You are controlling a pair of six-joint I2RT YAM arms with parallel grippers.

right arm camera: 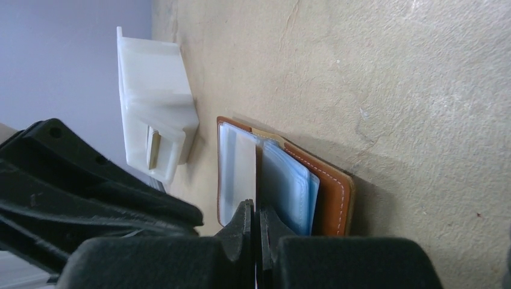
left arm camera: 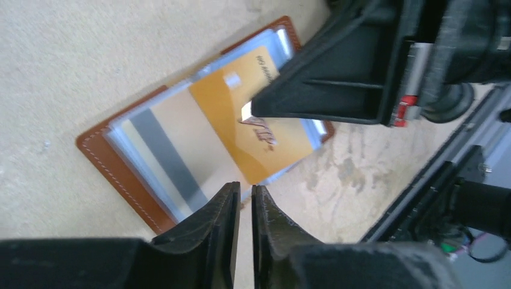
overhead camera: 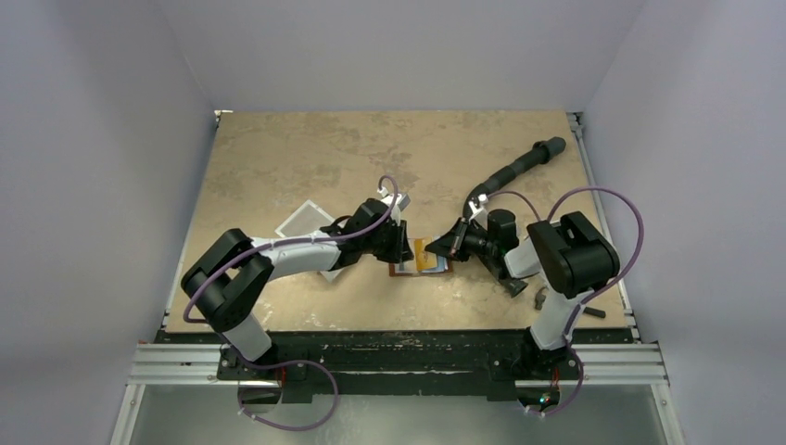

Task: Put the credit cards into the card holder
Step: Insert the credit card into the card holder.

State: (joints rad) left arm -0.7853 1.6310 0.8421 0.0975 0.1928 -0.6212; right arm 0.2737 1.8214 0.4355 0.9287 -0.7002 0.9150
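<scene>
The brown leather card holder [overhead camera: 408, 270] lies open on the table between both grippers; the left wrist view [left arm camera: 114, 165] shows its clear sleeves. An orange credit card [left arm camera: 241, 120] lies slanted over the sleeves. My right gripper [overhead camera: 445, 244] is shut on its edge, seen edge-on in the right wrist view [right arm camera: 259, 174] between the fingertips [right arm camera: 244, 217]. A beige card with a grey stripe [left arm camera: 175, 150] sits in a sleeve. My left gripper [left arm camera: 245, 189] is nearly closed at the near edge of a clear sleeve and holds nothing.
A white plastic box [right arm camera: 153, 114] stands to the left of the card holder. A black hose-like tool [overhead camera: 519, 167] lies at the back right. Small dark parts [overhead camera: 542, 297] lie by the right arm's base.
</scene>
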